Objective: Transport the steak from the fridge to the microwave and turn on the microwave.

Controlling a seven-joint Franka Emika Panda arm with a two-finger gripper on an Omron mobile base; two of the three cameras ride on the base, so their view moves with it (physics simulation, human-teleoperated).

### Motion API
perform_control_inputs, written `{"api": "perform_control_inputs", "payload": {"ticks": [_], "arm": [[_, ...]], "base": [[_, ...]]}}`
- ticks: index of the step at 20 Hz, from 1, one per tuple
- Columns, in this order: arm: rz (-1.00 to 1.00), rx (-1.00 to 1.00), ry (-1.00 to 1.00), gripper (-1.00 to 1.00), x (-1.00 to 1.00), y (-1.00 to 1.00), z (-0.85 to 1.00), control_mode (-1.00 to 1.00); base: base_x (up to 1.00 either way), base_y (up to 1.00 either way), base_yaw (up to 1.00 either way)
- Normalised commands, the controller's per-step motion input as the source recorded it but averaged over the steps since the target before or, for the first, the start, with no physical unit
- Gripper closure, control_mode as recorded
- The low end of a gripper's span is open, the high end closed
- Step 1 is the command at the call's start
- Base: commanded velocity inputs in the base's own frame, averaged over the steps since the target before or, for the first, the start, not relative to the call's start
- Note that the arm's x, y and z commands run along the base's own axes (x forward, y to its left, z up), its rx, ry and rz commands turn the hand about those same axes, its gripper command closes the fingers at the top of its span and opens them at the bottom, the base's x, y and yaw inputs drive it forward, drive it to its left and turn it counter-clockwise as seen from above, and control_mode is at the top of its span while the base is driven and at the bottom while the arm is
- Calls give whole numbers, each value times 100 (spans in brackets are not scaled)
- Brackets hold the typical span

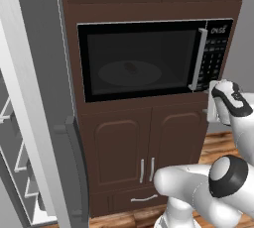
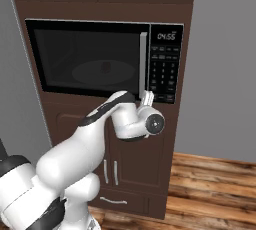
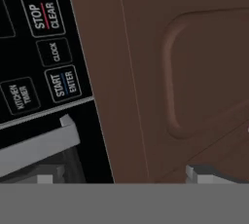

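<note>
Now gripper (image 2: 148,95) open, just below microwave (image 2: 90,56) keypad (image 2: 165,69) corner.

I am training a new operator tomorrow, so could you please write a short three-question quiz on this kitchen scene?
1. True or false: the microwave door is shut.
2. Which part of the microwave is the claw closest to?
A. the top left corner of the door
B. the lower end of the keypad, by the handle
C. the clock display
3. Fill in: in the hand view, the button just under CLOCK reads START and ____.

Key:
1. True; a small dark item lies on the turntable behind the glass.
2. B
3. ENTER
</note>
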Motion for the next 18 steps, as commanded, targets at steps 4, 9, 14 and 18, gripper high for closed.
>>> {"api": "perform_control_inputs", "payload": {"ticks": [4,9,14,18], "arm": [[-4,11,-2,-100,34,0,-17,-100],[-3,9,0,-100,30,-9,-6,-100],[0,7,0,-100,15,-8,1,-100],[-1,6,-1,-100,7,-10,4,-100]], "base": [[0,0,0],[0,0,0],[0,0,0],[0,0,0]]}}
